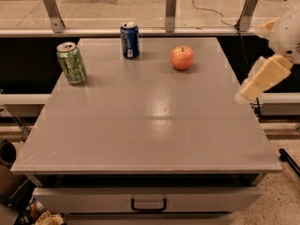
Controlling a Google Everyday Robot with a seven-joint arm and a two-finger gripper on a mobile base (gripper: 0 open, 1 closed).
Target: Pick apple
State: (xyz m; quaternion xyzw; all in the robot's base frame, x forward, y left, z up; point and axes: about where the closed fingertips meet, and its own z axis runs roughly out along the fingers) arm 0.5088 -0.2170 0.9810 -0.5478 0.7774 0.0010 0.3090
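Hand hung off the bench's right edge, grip unreadable; apple near far edge wanted a top-down reach.

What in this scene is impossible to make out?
- Camera view: the gripper hangs off the right side of the table, apart from the apple; the picture's right edge cuts off its arm.
- Blue can and green can: label text too small to read.
- Drawer: its closed front hides the contents.
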